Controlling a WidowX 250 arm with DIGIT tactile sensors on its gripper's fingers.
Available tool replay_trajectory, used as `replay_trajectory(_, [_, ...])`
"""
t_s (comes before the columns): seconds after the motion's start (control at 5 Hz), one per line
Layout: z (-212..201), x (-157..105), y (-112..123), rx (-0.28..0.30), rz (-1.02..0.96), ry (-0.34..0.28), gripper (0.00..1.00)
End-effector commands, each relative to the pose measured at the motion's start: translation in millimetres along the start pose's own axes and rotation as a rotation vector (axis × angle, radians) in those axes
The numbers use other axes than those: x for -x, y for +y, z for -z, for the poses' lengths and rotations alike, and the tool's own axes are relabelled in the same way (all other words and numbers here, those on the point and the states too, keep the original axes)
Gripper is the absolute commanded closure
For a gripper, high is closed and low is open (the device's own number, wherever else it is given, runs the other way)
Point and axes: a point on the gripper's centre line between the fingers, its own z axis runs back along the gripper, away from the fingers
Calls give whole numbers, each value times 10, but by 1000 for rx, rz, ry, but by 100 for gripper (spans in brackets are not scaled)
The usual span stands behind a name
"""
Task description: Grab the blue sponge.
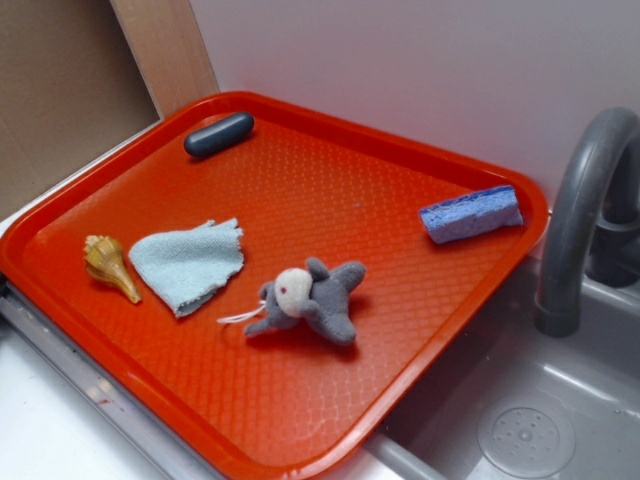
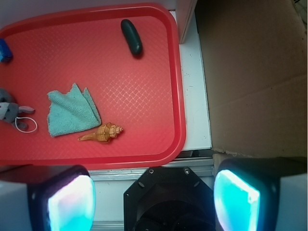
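Five loose items lay on the red tray, none of them yet touched. Nearest the wrist camera, the gripper stood with its two pads wide apart, nothing between them, hanging off the tray's near rim over the white counter edge. The exterior view showed no arm at all.

Working outward in the wrist view: the tan seashell sat at about 11 o'clock from the gripper, closest of all. Just past it, the pale blue cloth, rumpled and partly folded. Further left, at roughly 10 o'clock, the grey plush toy was cut by the frame edge. At 12 o'clock, near the far rim, lay the dark oblong bar.

Farthest out, the blue sponge showed only as a sliver at the frame's left edge, roughly 10 to 11 o'clock from the gripper, well apart from it. In the exterior view it rested flat near the tray corner by the grey faucet, long side roughly along the rim, clear of the toy.

Judged step: approach not yet begun. The next move likely calls for a long traverse across the tray, passing above the cloth and toy, then squaring the open pads to the sponge's short sides before descending.
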Motion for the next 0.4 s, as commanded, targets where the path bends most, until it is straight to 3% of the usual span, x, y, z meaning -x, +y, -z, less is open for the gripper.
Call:
replay_trajectory(0.0, [0, 0, 0, 0, 0, 0, 0])
replay_trajectory(0.2, [83, -215, -461, 41, 79, -154, 0])
